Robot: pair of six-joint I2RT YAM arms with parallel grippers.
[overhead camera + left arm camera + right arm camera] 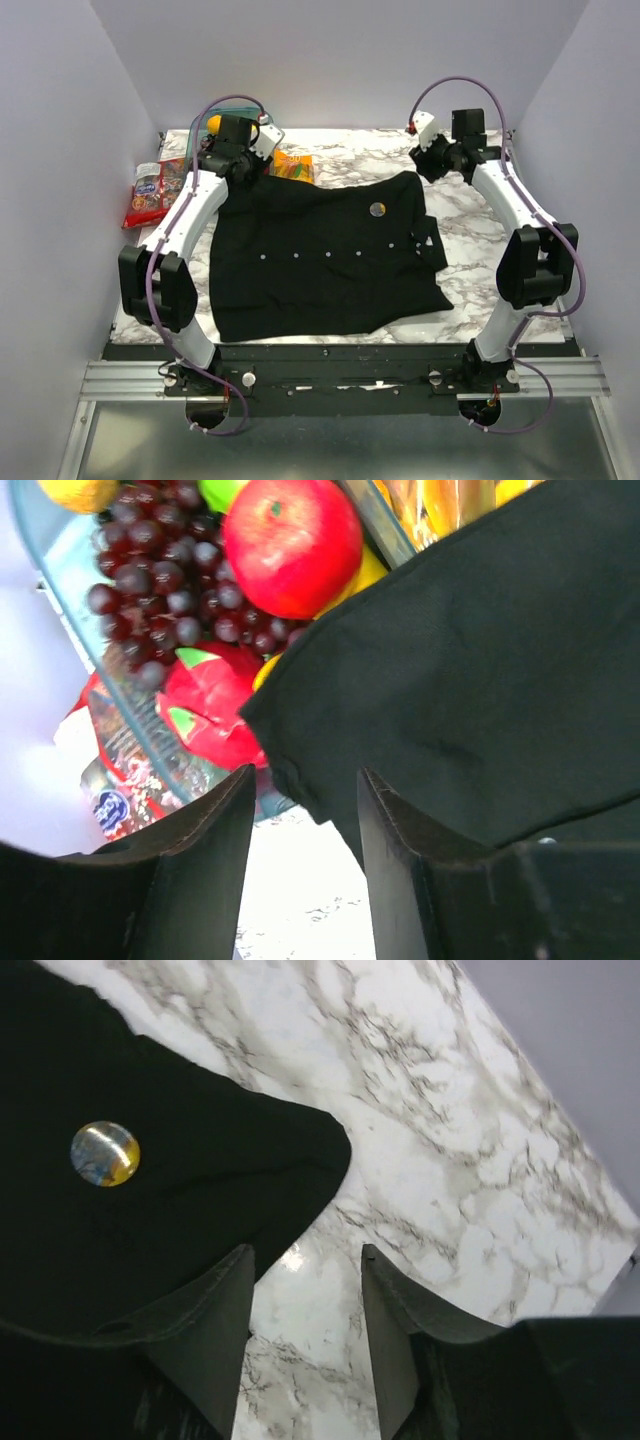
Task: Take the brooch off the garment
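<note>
The black garment (320, 255) lies spread flat on the marble table, with a row of tiny white buttons across its middle. The brooch (377, 209) is a small round silvery disc with a yellowish rim, pinned near the shirt's far right; it also shows in the right wrist view (105, 1153). My right gripper (428, 152) is open and empty, above bare marble beside the shirt's far right corner (300, 1150). My left gripper (243, 160) is open and empty over the shirt's far left edge (480, 670).
A clear tray of fruit (60, 590) with a red apple (295, 542), grapes (160, 580) and a red dragon fruit stands at the back left. Snack packets (155, 192) lie at the left edge, an orange packet (293, 166) beside the shirt. Walls enclose the table.
</note>
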